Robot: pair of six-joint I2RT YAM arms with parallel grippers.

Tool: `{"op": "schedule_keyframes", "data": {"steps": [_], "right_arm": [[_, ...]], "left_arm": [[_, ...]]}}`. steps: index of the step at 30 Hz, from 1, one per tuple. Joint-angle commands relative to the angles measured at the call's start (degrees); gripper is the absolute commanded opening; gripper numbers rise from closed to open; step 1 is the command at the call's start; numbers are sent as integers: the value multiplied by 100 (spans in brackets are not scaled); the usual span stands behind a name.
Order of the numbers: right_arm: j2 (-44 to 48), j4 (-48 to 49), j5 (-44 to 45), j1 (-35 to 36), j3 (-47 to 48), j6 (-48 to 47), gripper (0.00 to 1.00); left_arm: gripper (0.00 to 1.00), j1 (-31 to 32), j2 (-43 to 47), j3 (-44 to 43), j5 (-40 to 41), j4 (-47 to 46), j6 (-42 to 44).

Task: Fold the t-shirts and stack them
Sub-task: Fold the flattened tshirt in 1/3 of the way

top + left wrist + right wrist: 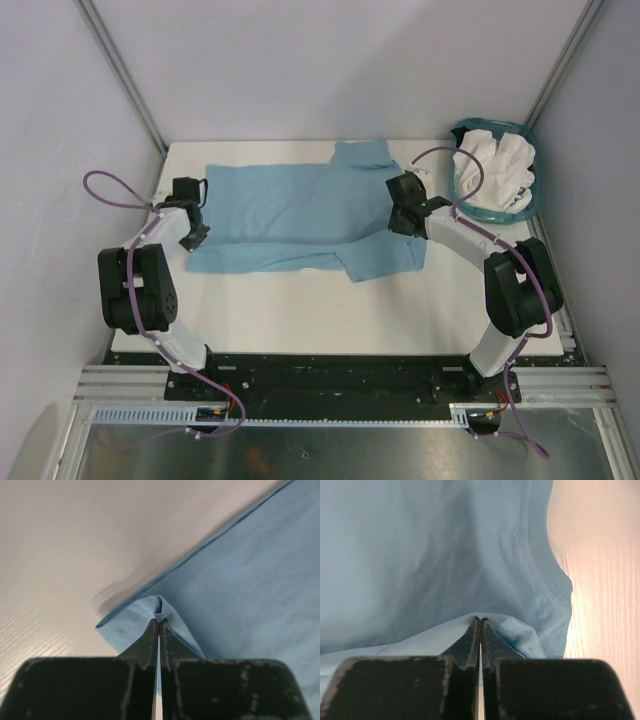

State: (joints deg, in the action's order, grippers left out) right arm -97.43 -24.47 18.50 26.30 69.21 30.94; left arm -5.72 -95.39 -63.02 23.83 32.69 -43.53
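The light blue t-shirt [300,215] lies spread flat on the table [300,320] between the two hands. The left hand [159,623] is clamped on a pinch of the hem corner, with cloth bunched just ahead of it. The right hand [480,621] is closed on a fold of fabric, the ribbed collar [540,575] just to its right. Beyond the right hand, white t-shirts [495,165] sit heaped in the teal basket [528,205].

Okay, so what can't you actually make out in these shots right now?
Top view: how many white shirts sit in the basket; they are bunched and small.
Top view: the underside of the blue t-shirt, pressed to the table.
Left wrist view: the hem corner pinched in the left gripper, which covers it.
Right wrist view: the fold inside the right gripper, likewise covered.
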Motion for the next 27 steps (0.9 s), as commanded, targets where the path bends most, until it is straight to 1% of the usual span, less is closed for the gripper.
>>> {"op": "schedule_keyframes", "data": {"steps": [1, 6, 17, 27], "right_arm": [[-155, 201, 149, -129, 273, -105, 0], [-271, 274, 61, -282, 307, -110, 0], [-626, 332, -30, -377, 540, -175, 0], [-829, 342, -66, -452, 653, -205, 0]], "left_arm": [[0, -43, -100, -258, 102, -196, -52], [0, -128, -181, -402, 78, -210, -41], [0, -155, -593, -894, 37, -228, 38], [0, -166, -875, -1091, -66, -345, 165]]}}
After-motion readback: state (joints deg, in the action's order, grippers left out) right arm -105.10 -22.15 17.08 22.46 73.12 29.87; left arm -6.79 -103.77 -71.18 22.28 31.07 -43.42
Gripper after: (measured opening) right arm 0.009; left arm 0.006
